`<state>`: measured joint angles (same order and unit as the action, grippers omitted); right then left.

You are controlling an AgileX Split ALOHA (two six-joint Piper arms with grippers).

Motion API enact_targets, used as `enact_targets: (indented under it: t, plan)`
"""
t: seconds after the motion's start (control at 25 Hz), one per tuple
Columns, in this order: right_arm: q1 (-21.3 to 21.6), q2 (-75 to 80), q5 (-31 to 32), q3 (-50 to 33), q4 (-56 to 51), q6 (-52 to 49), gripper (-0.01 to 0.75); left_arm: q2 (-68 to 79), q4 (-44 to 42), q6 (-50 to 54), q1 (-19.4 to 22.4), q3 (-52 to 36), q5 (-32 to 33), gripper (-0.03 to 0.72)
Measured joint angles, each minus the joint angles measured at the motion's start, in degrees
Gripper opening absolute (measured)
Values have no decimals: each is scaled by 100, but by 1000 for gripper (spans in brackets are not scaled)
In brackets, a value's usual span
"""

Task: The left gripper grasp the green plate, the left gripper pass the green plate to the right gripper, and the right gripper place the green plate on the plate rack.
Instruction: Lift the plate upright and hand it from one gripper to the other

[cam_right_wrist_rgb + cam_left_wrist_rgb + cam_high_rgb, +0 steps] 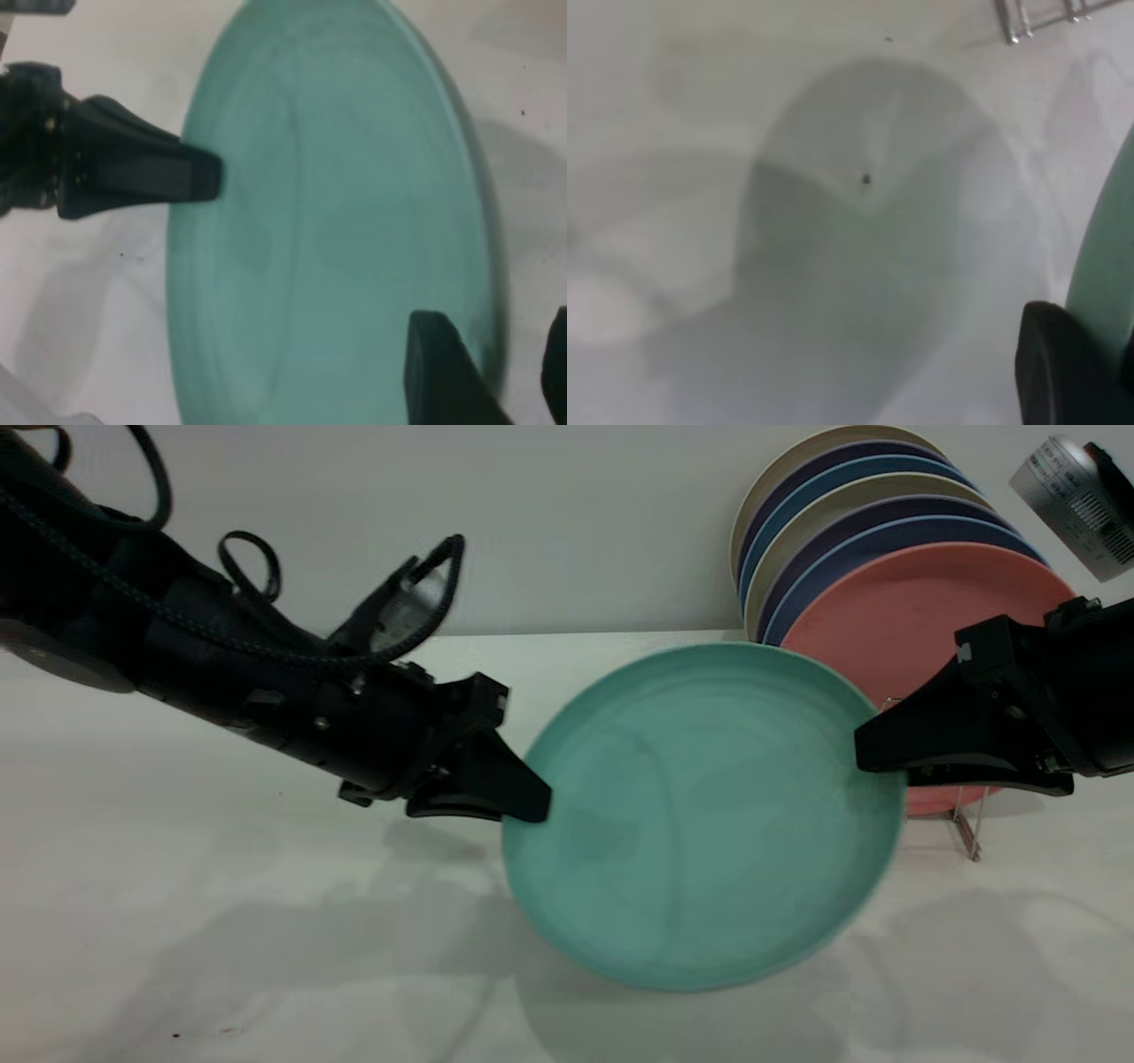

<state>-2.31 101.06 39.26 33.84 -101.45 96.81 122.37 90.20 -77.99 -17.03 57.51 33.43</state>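
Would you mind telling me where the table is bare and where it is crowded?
Bare: the table beneath the left hand, and in front of the green plate. Crowded: the plate rack behind the right hand.

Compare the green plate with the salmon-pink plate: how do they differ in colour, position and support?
The green plate is teal and held tilted above the table between the left gripper and the right gripper. The salmon-pink plate stands nearly upright in the plate rack, with no gripper on it. Both are round, of similar size.
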Motion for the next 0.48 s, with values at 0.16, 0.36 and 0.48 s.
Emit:
enact_targets:
  t: [0.16, 0.36, 0.48]
  plan:
    - [0, 0, 4, 0, 0, -15, 301, 0, 190, -187, -211, 0, 184, 15]
    - [0, 0, 11, 0, 50, -159, 242, 0, 363, -343, -204, 0, 367, 15]
    - [0, 0, 18, 0, 67, -215, 126, 0, 405, -440, -198, 0, 384, 16]
